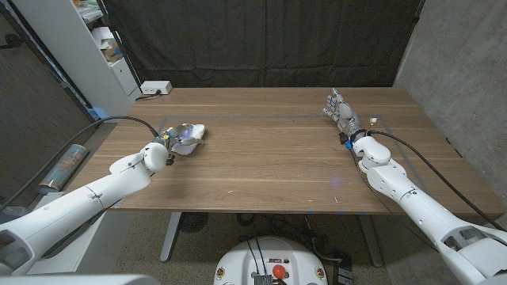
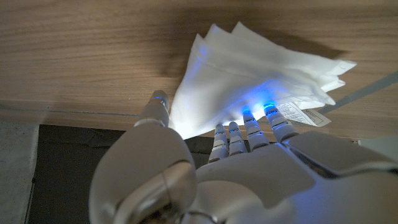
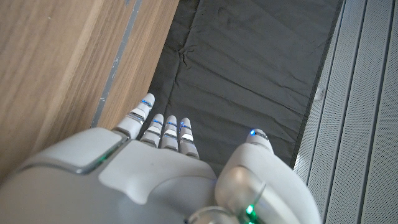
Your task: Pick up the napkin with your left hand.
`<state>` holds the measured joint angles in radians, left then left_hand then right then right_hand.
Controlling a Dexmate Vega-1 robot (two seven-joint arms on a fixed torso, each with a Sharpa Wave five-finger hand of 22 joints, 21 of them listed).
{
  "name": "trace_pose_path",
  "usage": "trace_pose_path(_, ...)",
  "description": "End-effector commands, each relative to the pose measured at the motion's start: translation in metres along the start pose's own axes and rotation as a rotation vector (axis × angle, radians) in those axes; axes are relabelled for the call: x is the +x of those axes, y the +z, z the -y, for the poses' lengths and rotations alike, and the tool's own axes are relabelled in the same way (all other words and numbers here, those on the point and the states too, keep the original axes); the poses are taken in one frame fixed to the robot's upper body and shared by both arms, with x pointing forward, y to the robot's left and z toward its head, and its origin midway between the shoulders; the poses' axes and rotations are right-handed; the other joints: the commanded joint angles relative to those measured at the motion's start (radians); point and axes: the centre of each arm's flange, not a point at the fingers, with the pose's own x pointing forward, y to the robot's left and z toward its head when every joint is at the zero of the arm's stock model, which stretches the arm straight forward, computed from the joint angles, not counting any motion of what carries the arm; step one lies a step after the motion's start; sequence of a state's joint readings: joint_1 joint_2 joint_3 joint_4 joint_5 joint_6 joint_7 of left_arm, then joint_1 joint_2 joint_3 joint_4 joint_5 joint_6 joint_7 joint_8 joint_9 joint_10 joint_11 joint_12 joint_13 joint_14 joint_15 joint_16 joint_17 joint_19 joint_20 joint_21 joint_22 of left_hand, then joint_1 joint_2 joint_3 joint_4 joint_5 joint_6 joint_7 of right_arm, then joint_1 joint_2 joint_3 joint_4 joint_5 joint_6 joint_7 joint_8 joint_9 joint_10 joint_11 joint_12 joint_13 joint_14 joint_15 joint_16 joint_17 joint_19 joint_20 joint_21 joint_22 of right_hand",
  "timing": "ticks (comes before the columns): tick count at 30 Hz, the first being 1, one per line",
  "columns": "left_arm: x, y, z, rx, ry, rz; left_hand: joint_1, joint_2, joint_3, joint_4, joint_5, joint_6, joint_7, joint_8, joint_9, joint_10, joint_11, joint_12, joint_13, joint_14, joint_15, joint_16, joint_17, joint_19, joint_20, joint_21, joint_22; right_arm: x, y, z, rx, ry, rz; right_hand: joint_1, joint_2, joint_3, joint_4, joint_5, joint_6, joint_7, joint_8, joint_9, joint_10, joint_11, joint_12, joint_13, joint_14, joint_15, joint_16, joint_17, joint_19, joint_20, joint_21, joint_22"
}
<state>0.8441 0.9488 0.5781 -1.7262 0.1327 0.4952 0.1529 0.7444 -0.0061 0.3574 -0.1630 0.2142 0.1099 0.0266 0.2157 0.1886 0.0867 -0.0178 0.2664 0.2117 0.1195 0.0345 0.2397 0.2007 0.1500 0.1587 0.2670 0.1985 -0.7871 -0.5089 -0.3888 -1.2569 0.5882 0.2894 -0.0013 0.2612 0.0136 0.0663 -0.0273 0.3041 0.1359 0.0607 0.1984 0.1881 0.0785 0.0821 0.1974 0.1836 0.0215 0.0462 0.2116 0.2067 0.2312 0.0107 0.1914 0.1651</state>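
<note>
A white folded napkin (image 1: 192, 132) is at the table's left side, right at my left hand (image 1: 176, 144). In the left wrist view the napkin (image 2: 249, 65) fans out from the hand over the wood. Its narrow end runs in between the thumb (image 2: 158, 104) and the fingers (image 2: 249, 124), which are still open. It casts a shadow on the table beside it. My right hand (image 1: 341, 112) is at the far right of the table, fingers stretched and apart, holding nothing. In the right wrist view that hand (image 3: 165, 134) reaches past the table's far edge toward the dark curtain.
A taped rectangle outline (image 1: 277, 117) marks the middle of the wooden table (image 1: 269, 166). A white box (image 1: 154, 88) sits at the far left corner, with a shelf unit (image 1: 103, 47) behind it. A black cable (image 1: 111, 121) runs along my left arm.
</note>
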Motion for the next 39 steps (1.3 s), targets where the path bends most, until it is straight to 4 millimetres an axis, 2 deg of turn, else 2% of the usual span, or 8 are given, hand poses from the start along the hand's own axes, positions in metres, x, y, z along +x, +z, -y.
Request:
trace_pose_path(1, -0.003, 0.000, 0.004, 0.013, 0.009, -0.039, 0.061, 0.017, 0.021, -0.007, -0.013, 0.032, -0.007, 0.013, 0.003, 0.051, -0.008, 0.016, 0.005, 0.050, -0.005, 0.017, 0.007, 0.061, -0.001, 0.030, 0.012, 0.000, 0.000, -0.002, 0.004, 0.005, 0.003, 0.001, 0.006, -0.003, 0.000, -0.003, 0.009, 0.000, -0.001, 0.002, 0.008, -0.004, -0.003, 0.004, 0.006, 0.004, -0.004, 0.003, 0.006, 0.002, -0.001, 0.005)
trace_pose_path(4, -0.004, 0.000, 0.006, 0.007, 0.032, -0.057, 0.102, 0.037, 0.032, -0.010, -0.022, 0.056, -0.003, 0.019, 0.004, 0.083, 0.005, 0.027, 0.008, 0.087, -0.009, 0.031, 0.011, 0.112, -0.009, 0.051, 0.014, 0.001, 0.000, -0.003, 0.003, 0.007, 0.002, 0.001, 0.006, -0.003, 0.000, -0.003, 0.009, 0.000, -0.001, 0.002, 0.008, -0.003, -0.004, 0.004, 0.007, 0.004, -0.004, 0.003, 0.006, 0.002, -0.001, 0.005)
trace_pose_path(11, -0.008, -0.001, 0.011, -0.037, 0.076, -0.093, 0.253, 0.087, 0.056, -0.014, -0.023, 0.149, -0.016, 0.041, 0.010, 0.194, -0.034, 0.064, 0.022, 0.207, -0.041, 0.091, 0.040, 0.280, -0.031, 0.128, 0.016, 0.001, 0.002, -0.004, 0.001, 0.012, 0.003, 0.001, 0.006, -0.004, -0.001, -0.003, 0.009, 0.000, -0.001, 0.002, 0.008, -0.003, -0.003, 0.004, 0.007, 0.005, -0.004, 0.003, 0.006, 0.002, -0.001, 0.005)
trace_pose_path(15, -0.009, 0.000, 0.014, -0.049, 0.094, -0.112, 0.320, 0.113, 0.064, -0.019, -0.016, 0.194, -0.022, 0.054, 0.014, 0.222, -0.030, 0.076, 0.031, 0.255, -0.046, 0.128, 0.066, 0.340, -0.044, 0.162, 0.019, 0.002, 0.003, -0.004, -0.001, 0.016, 0.005, 0.001, 0.007, -0.004, -0.001, -0.003, 0.010, 0.000, 0.000, 0.002, 0.008, -0.003, -0.004, 0.004, 0.007, 0.004, -0.004, 0.004, 0.006, 0.003, -0.001, 0.005)
trace_pose_path(23, -0.010, 0.004, 0.016, -0.052, 0.091, -0.111, 0.472, 0.136, 0.058, -0.021, -0.009, 0.326, -0.034, 0.105, 0.039, 0.328, -0.044, 0.129, 0.064, 0.374, -0.080, 0.242, 0.157, 0.448, -0.126, 0.249, 0.030, 0.002, 0.005, -0.003, -0.003, 0.020, 0.010, 0.001, 0.007, -0.005, -0.001, -0.004, 0.010, 0.000, -0.001, 0.002, 0.008, -0.003, -0.003, 0.004, 0.007, 0.004, -0.004, 0.004, 0.006, 0.003, -0.001, 0.005)
trace_pose_path(28, -0.010, 0.006, 0.016, -0.071, 0.096, -0.121, 0.546, 0.145, 0.058, -0.023, -0.004, 0.385, -0.032, 0.131, 0.054, 0.370, -0.054, 0.157, 0.087, 0.419, -0.098, 0.293, 0.208, 0.486, -0.157, 0.295, 0.038, 0.001, 0.005, -0.002, -0.002, 0.020, 0.013, 0.001, 0.007, -0.006, -0.001, -0.004, 0.010, 0.001, -0.001, 0.002, 0.009, -0.003, -0.003, 0.004, 0.007, 0.005, -0.004, 0.004, 0.006, 0.003, -0.001, 0.005)
trace_pose_path(33, -0.010, 0.007, 0.013, -0.087, 0.094, -0.115, 0.628, 0.145, 0.061, -0.021, 0.002, 0.477, -0.012, 0.177, 0.082, 0.430, -0.034, 0.203, 0.128, 0.502, -0.143, 0.339, 0.260, 0.545, -0.212, 0.377, 0.052, 0.002, 0.007, -0.001, -0.002, 0.023, 0.016, 0.001, 0.007, -0.006, -0.001, -0.004, 0.010, 0.000, -0.001, 0.002, 0.009, -0.003, -0.003, 0.004, 0.007, 0.005, -0.004, 0.004, 0.006, 0.003, -0.001, 0.005)
trace_pose_path(39, -0.010, 0.007, 0.009, -0.095, 0.093, -0.105, 0.684, 0.134, 0.040, -0.018, 0.004, 0.535, -0.015, 0.216, 0.120, 0.489, -0.050, 0.241, 0.171, 0.593, -0.197, 0.396, 0.324, 0.601, -0.269, 0.479, 0.067, 0.002, 0.007, -0.001, -0.001, 0.023, 0.019, 0.002, 0.007, -0.006, -0.001, -0.003, 0.010, 0.000, -0.001, 0.002, 0.009, -0.003, -0.003, 0.004, 0.006, 0.005, -0.004, 0.004, 0.006, 0.003, -0.001, 0.005)
